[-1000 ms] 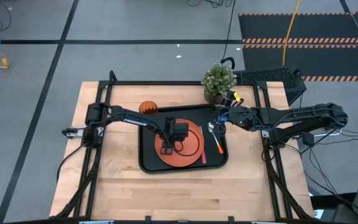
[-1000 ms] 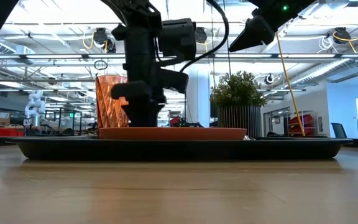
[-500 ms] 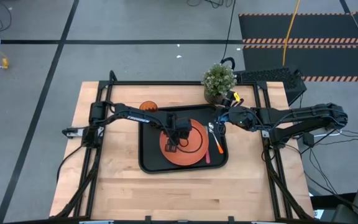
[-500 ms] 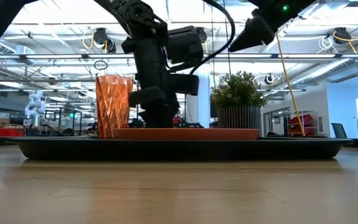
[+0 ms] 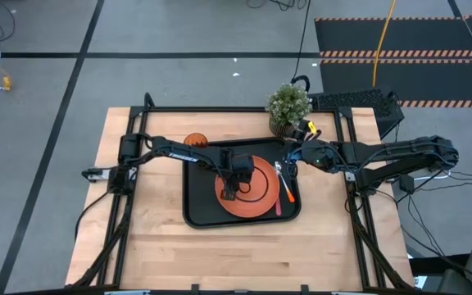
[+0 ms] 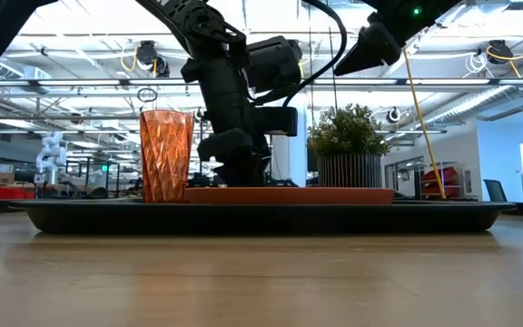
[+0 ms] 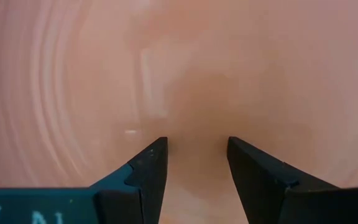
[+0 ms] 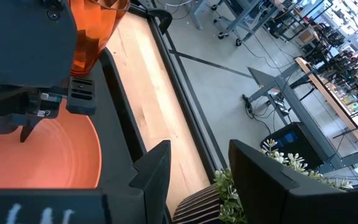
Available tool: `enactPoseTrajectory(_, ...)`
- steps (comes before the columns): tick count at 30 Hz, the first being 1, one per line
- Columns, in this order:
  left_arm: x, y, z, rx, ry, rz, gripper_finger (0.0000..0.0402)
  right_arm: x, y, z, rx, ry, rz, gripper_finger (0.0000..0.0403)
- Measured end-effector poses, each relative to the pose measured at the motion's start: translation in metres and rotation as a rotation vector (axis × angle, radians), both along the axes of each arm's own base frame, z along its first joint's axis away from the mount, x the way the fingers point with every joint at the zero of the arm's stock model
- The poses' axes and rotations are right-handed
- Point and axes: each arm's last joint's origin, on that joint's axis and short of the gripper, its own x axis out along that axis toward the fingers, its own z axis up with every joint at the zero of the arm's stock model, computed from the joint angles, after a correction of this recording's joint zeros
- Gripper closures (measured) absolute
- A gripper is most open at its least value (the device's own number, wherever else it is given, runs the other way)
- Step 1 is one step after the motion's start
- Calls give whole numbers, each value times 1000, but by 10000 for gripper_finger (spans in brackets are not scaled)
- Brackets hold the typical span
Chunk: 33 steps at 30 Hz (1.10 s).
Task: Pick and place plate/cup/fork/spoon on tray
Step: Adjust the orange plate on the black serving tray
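High view: the plate (image 5: 251,191) lies inside the tray (image 5: 197,209), the left end effector (image 5: 229,194) over it, fingers apart. The right end effector (image 5: 288,156) hovers at the tray's far right corner.

Low view: the cup (image 6: 166,155) stands on the tray.

Left wrist view: fingers (image 7: 149,168) spread above the plate.

Right wrist view: fingers (image 8: 157,167) apart, empty.

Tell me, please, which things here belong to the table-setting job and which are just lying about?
Job: tray, plate, cup, fork, spoon; left gripper pressing down on the plate, right gripper hovering above the tray's right edge.
Lying about: potted plant, black pad.
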Motion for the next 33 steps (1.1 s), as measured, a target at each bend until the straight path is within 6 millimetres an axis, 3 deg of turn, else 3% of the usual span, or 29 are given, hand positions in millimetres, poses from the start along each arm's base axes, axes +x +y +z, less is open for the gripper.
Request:
enactPoseTrajectory(9,-3,0,7,23,8,20,229,0,0,0,-1,4,0,245)
enactPoseTrajectory(17,-17,2,44,97,-20,102,229,0,0,-1,-4,9,-2,245)
enactPoseTrajectory(26,-12,2,33,85,-28,118,229,-1,0,-1,5,9,-6,245)
enactPoseTrajectory(33,-33,0,6,39,65,119,229,-1,0,-1,5,10,-6,245)
